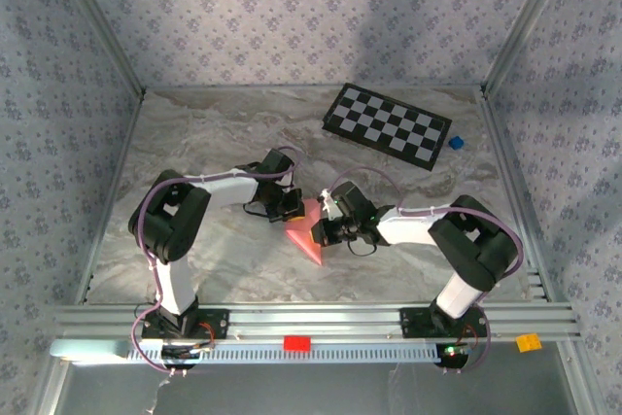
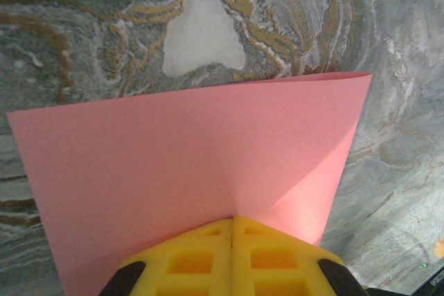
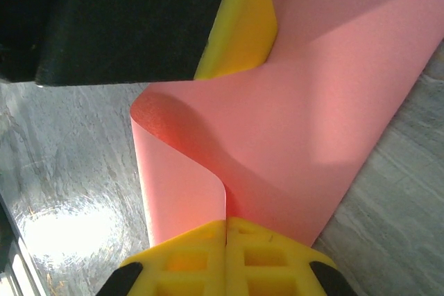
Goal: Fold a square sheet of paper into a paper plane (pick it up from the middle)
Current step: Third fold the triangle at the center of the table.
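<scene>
Pink sheet of paper (image 1: 309, 232) mid-table (image 1: 194, 143), partly folded, pointed corner toward 6 o'clock in top view. My left gripper (image 1: 292, 206) clamped on its 10 o'clock edge; left wrist view: yellow fingers (image 2: 208, 254) pinched together on sheet (image 2: 187, 164). My right gripper (image 1: 328, 230) clenched on 3 o'clock side; right wrist view: paper (image 3: 312, 123) curls up at pinch (image 3: 227, 223). Checkerboard (image 1: 389, 126) at 1 o'clock, blue block (image 1: 456, 143) just beside it.
</scene>
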`<move>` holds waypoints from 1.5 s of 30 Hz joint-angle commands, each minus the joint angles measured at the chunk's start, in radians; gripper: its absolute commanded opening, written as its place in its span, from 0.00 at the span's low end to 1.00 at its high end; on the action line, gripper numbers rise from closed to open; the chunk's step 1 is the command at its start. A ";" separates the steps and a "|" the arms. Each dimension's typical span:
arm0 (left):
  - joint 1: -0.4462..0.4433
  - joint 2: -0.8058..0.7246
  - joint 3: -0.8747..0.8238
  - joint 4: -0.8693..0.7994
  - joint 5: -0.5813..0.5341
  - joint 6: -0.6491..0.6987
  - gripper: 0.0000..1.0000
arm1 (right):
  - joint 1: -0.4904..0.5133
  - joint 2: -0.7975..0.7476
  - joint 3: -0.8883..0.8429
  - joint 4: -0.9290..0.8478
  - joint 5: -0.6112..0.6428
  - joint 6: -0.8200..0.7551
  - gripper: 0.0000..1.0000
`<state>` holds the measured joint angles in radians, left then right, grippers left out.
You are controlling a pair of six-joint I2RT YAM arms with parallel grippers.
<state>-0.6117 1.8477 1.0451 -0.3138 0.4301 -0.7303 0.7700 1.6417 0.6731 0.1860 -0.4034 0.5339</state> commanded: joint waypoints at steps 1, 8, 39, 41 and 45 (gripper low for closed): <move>-0.014 0.019 -0.024 -0.054 -0.048 -0.003 0.06 | -0.006 0.018 0.025 -0.033 0.018 -0.015 0.00; -0.013 0.022 -0.023 -0.049 -0.048 -0.005 0.06 | -0.003 0.015 0.016 -0.035 0.027 -0.008 0.00; -0.011 -0.055 0.031 -0.062 -0.082 0.000 0.15 | 0.025 0.064 0.040 -0.076 0.066 -0.017 0.00; -0.008 -0.077 0.048 -0.079 -0.097 0.005 0.18 | 0.026 0.068 0.041 -0.075 0.064 -0.017 0.00; -0.006 -0.142 0.053 -0.102 -0.137 -0.002 0.24 | 0.025 0.072 0.042 -0.077 0.069 -0.017 0.00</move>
<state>-0.6193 1.7847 1.0676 -0.3676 0.3412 -0.7338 0.7902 1.6848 0.7097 0.1532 -0.3729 0.5335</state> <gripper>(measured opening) 0.237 0.050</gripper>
